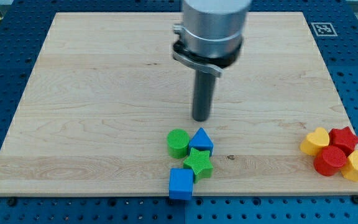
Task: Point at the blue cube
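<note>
Blue cube (181,184) sits at the board's (92,93) bottom edge, well below my tip (201,119). Rod ends bare, holding nothing, just above the blue triangle (201,141), beside the green cylinder (178,142).

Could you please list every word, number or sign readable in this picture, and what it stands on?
No readable words or numbers.
One sign: a black-and-white square marker on the blue surface just off the board's top right corner, a pattern with no text.
The blocks and my tip carry no labels.
</note>
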You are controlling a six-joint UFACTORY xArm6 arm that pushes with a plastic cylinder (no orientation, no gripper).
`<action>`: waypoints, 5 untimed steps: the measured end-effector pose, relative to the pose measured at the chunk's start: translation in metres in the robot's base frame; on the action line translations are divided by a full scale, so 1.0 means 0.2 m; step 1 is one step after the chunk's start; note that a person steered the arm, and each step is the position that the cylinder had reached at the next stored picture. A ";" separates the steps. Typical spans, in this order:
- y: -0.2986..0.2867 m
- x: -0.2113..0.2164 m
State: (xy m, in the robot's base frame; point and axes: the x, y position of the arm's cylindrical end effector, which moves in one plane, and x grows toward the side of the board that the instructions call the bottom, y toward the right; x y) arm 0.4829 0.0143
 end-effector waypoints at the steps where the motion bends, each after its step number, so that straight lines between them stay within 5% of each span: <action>1: -0.33 -0.02; 2: -0.68 0.67; 5: -0.63 0.68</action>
State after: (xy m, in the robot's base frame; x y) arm 0.6190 -0.1112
